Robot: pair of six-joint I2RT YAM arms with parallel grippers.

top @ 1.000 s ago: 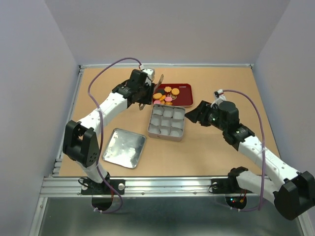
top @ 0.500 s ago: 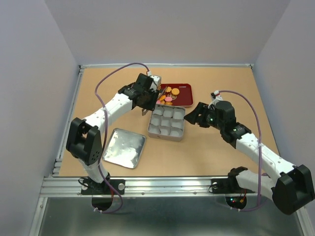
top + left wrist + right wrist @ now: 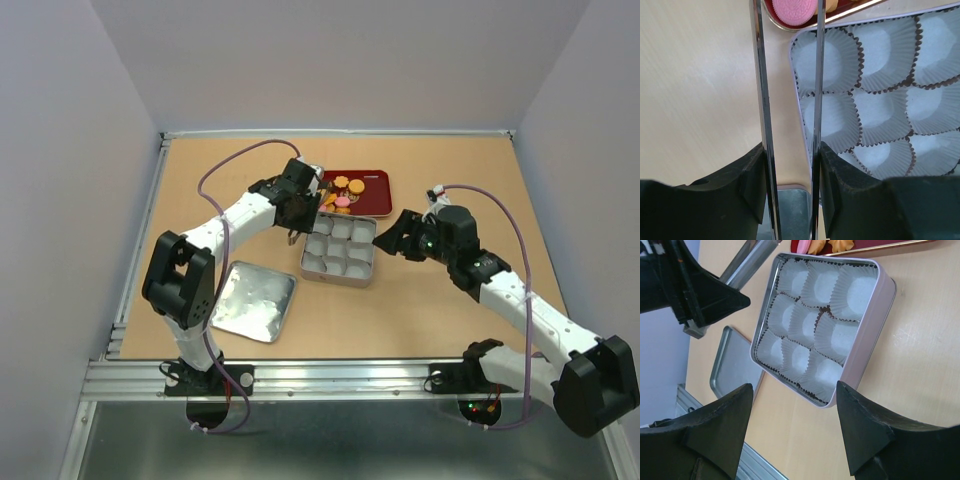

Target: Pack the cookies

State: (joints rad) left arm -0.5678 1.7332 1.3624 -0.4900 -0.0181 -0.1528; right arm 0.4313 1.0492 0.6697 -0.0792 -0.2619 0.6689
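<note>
The cookies (image 3: 345, 190), orange, yellow and pink, lie in a dark red tray (image 3: 378, 203) at the back. My left gripper (image 3: 300, 212) is shut on a pair of metal tongs (image 3: 760, 75), whose two blades run forward along the left rim of the silver tin (image 3: 340, 250). A pink cookie (image 3: 795, 11) sits between the blade tips at the tray's edge; whether it is pinched I cannot tell. My right gripper (image 3: 397, 235) hangs open just right of the tin (image 3: 875, 335), holding nothing. All nine white paper cups (image 3: 880, 50) are empty.
The tin's flat lid (image 3: 252, 300) lies on the table to the front left of the tin. Walls enclose the table on the left, back and right.
My left arm has moved down, lowering the tongs near the tin's back-left corner. The right gripper has barely moved.
</note>
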